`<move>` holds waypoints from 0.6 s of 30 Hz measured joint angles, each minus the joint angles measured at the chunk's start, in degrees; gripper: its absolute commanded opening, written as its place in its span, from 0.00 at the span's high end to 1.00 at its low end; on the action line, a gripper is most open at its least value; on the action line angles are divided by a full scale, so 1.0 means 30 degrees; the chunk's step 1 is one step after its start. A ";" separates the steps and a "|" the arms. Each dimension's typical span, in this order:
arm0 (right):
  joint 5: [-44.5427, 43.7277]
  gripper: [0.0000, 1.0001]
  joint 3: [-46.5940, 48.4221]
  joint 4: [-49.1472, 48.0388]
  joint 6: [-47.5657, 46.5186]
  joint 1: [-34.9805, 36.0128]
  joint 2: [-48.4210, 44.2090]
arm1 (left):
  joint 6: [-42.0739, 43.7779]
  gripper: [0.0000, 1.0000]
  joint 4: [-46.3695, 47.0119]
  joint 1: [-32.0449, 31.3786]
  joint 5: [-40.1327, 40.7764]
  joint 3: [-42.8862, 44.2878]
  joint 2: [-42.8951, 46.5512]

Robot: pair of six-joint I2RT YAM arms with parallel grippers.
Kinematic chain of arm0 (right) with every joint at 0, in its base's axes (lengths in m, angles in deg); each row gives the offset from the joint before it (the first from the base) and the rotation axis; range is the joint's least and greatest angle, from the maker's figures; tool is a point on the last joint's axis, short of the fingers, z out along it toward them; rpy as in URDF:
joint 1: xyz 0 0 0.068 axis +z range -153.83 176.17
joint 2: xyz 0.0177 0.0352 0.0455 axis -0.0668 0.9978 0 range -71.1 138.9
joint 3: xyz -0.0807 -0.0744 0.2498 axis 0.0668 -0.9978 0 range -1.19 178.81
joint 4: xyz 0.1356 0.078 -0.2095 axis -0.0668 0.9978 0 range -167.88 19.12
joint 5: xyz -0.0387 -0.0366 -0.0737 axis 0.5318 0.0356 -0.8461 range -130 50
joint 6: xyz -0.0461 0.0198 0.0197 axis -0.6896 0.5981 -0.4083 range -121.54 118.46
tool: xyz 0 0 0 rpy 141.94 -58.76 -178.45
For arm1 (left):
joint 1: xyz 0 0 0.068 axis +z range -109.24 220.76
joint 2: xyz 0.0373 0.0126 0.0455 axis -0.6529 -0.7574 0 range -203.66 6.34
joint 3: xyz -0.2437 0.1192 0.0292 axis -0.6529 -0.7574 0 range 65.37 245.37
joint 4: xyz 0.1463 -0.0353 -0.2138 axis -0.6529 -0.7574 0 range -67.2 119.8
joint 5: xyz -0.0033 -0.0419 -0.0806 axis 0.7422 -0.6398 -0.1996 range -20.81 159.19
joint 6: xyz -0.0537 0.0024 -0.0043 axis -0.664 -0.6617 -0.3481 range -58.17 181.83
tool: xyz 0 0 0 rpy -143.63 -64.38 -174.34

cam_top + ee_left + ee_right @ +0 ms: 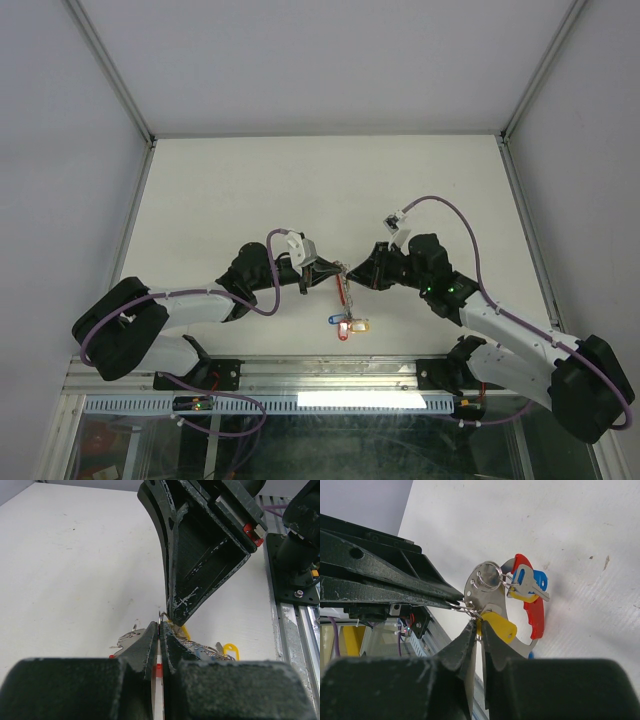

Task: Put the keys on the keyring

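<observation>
Keyring (534,611) is held above the bench (580,530), clamped in the closed left claw (158,625). The right claw (476,625) meets it tip to tip, fingers almost together at a yellow tag (500,626); whether it grips, I cannot tell. The keys (527,580) dangle just beyond its tips.

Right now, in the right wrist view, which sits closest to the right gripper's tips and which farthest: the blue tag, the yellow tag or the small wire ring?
1. yellow tag, just right of the right gripper.
2. small wire ring, above the tips.
3. blue tag, upper right.
</observation>
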 measured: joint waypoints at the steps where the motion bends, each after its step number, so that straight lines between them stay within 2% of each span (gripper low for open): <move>1: 0.0000 0.92 0.0000 0.0000 -0.0007 0.0000 0.0000 | 0.0000 1.00 0.0000 0.0000 0.0000 0.0000 0.0000; 18: -0.0007 0.93 0.0000 0.0364 -0.0109 0.0022 0.0393 | 0.0015 1.00 0.0000 0.0000 0.0000 0.0000 0.0000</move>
